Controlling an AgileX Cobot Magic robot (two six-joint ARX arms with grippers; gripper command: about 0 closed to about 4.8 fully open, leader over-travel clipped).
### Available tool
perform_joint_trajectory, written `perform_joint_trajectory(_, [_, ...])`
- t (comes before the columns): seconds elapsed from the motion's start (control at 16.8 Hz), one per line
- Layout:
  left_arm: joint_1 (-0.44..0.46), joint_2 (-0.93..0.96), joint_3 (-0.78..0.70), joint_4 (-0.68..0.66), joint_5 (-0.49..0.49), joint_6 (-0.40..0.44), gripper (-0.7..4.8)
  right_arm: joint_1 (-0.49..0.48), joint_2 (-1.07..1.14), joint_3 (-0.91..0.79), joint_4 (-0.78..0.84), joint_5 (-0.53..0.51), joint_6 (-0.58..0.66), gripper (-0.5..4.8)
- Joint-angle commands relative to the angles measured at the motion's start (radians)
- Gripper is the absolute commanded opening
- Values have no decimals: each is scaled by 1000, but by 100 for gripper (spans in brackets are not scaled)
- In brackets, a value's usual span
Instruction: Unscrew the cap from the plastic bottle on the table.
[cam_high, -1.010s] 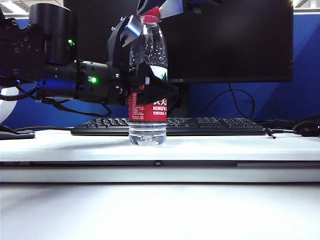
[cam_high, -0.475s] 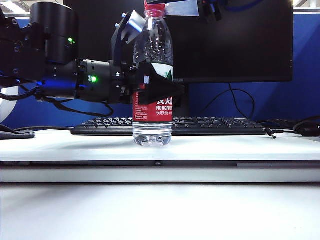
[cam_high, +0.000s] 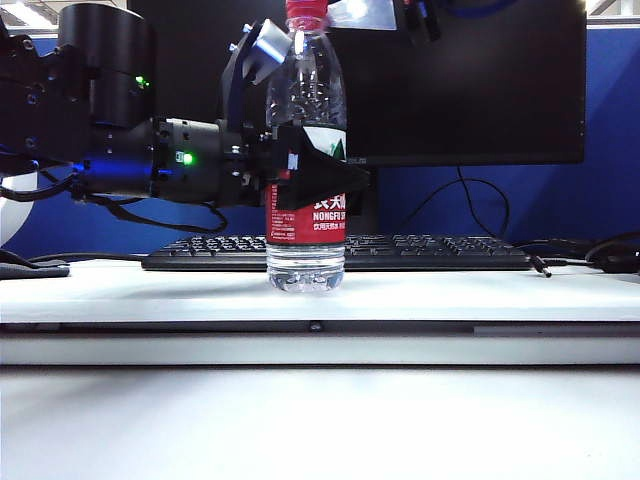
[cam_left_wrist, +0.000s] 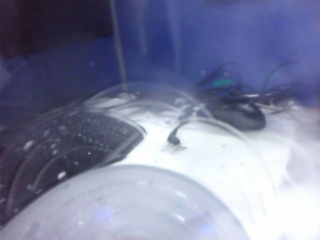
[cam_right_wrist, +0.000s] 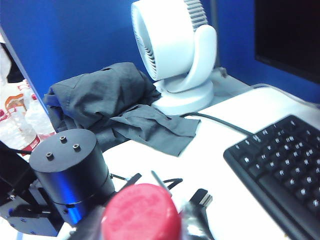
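Observation:
The plastic bottle (cam_high: 305, 110) stands upright on the white table (cam_high: 450, 290), just in front of the keyboard. My left gripper (cam_high: 305, 165) comes in level from the left and is shut on the bottle's middle, one black finger (cam_high: 325, 183) across the red label. The left wrist view shows the blurred clear bottle (cam_left_wrist: 125, 205) right up close, with the keyboard and table beyond. The red cap (cam_high: 307, 12) sits on the neck at the picture's top edge. My right gripper (cam_right_wrist: 142, 220) comes in nearly level at the cap (cam_right_wrist: 141, 212), one finger on each side, a thin gap showing on one side.
A black keyboard (cam_high: 430, 250) and a dark monitor (cam_high: 470, 80) stand behind the bottle. A white fan (cam_right_wrist: 175, 50) and crumpled grey cloth (cam_right_wrist: 115, 105) lie beyond the left arm's black wrist (cam_right_wrist: 70, 170). A mouse with cables (cam_left_wrist: 240, 112) sits on the table's far side.
The bottle has straightened and shifted slightly right, its label turned. My right gripper has swung round the cap, its shiny finger now level to the right. The left gripper keeps its hold.

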Motion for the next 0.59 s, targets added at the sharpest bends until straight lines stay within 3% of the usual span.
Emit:
perform_joint_trajectory(0.06, [1, 2, 7, -35, -36, -16, 296, 20, -42, -1, -82, 41, 12, 257])
perform_joint_trajectory(0.18, [1, 2, 7, -35, -35, -17, 296, 38, -61, -1, -119, 129, 12, 275])
perform_joint_trajectory(0.24, [1, 2, 7, -35, -35, -18, 296, 78, -73, -1, -128, 254, 12, 276])
perform_joint_trajectory(0.3, [1, 2, 7, -35, -35, -18, 296, 138, -85, -1, -125, 442, 8, 276])
perform_joint_trajectory(0.48, [1, 2, 7, -35, -35, -20, 296, 279, -82, -2, -104, 858, 11, 279])
perform_joint_trajectory(0.59, [1, 2, 7, -35, -33, -25, 296, 407, -56, -2, -14, 1201, 11, 279])
